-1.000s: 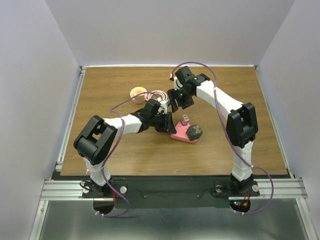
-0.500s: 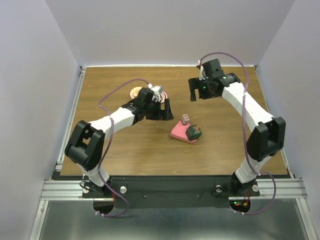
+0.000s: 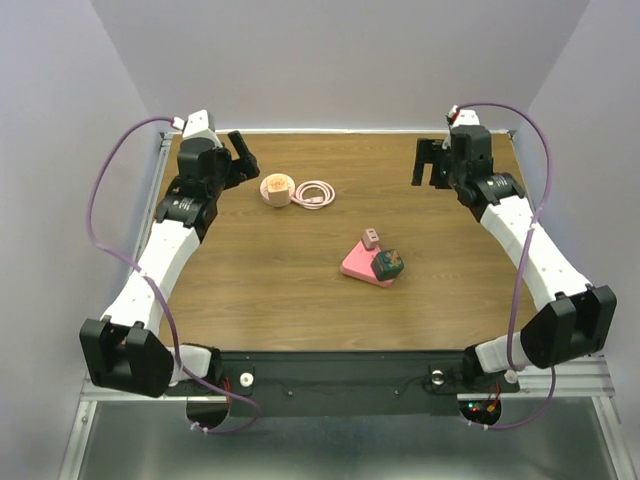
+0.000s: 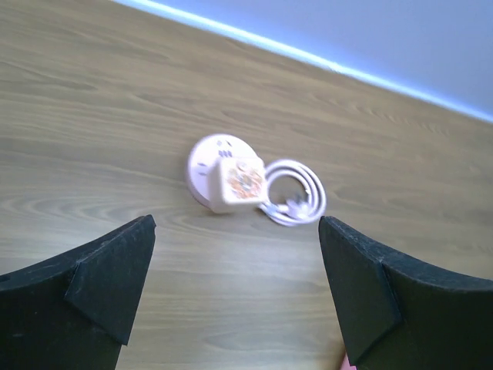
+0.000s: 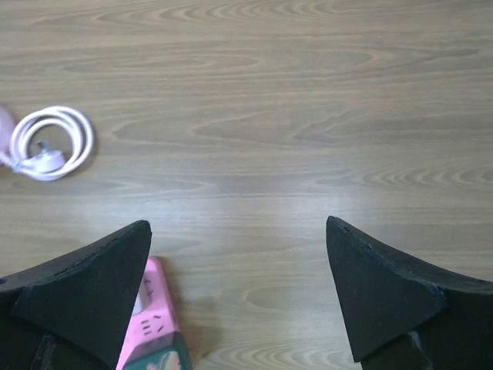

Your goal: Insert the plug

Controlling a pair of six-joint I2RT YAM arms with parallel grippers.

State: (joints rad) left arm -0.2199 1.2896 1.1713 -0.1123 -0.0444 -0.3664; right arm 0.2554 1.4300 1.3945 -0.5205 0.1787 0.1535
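Observation:
A pink power strip [image 3: 356,266] lies mid-table with a green cube adapter [image 3: 389,263] and a small pinkish plug [image 3: 371,238] standing in it. Further back lies a round pale pink charger [image 3: 277,188] with a coiled white cable [image 3: 314,193] beside it. My left gripper [image 3: 235,160] is open at the far left corner, above and apart from the charger [image 4: 225,181] and the coiled cable [image 4: 296,193]. My right gripper [image 3: 430,163] is open at the far right, empty. The right wrist view shows the coiled cable [image 5: 50,142] at the left and the power strip [image 5: 152,316] at the bottom left.
The wooden table [image 3: 250,290] has a metal rail [image 3: 140,240] along its left edge and white walls on three sides. Purple cables loop off both arms.
Both arms have swung back from the middle of the table to the far corners. Both grippers have opened wide. The charger, cable and power strip lie where they were.

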